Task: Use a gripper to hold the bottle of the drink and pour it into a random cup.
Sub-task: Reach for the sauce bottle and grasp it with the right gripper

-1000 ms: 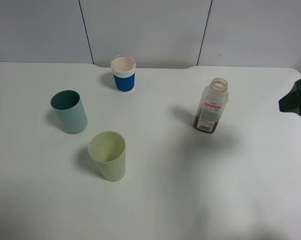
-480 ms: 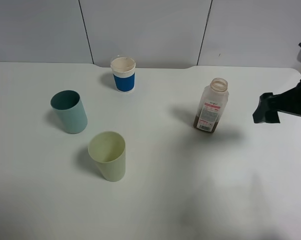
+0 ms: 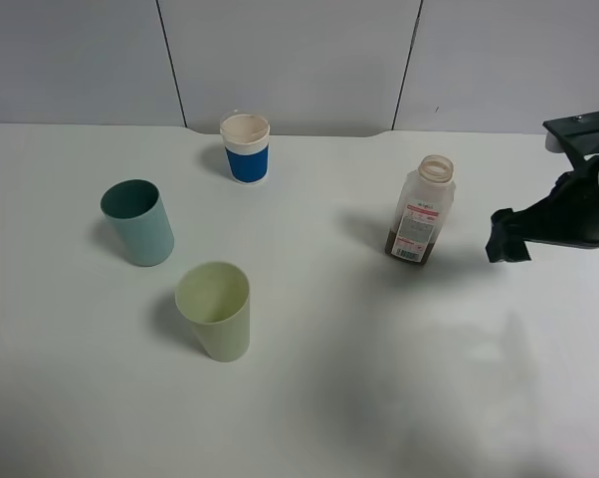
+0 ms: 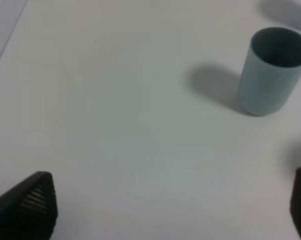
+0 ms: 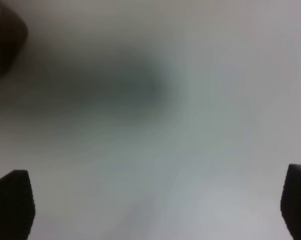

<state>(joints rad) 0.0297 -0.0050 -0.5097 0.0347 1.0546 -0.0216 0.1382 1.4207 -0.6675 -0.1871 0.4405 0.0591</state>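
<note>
- Currently the right gripper (image 3: 505,239) hangs over the right side of the table (image 3: 379,398), its arm reaching in from the right edge of the high view.
- Its fingers are spread wide and released, with nothing between them.
- Its tip points toward the bottle (image 3: 420,214), near it but not touching.
- The bottle stands upright on the table, right of centre and on its own. It has no cap, brown drink in the lower part only, and a white-and-red label facing the high camera.
- The yellow-green cup (image 3: 216,311) stands upright, mouth up, left of centre toward the front, well apart from the bottle.
- The teal cup (image 3: 138,222) stands near it, further left and further back.
- The white cup with blue band (image 3: 246,147) stands at the back, close to the wall (image 3: 280,60).
- The left gripper (image 4: 165,207) shows only in its own wrist view. Its fingertips are far apart, released, with bare table between them and the teal cup ahead.
- The right wrist view is blurred: fingertips at the frame edges, bare table between them. A dark shape sits in one corner; I cannot tell what it is.
</note>
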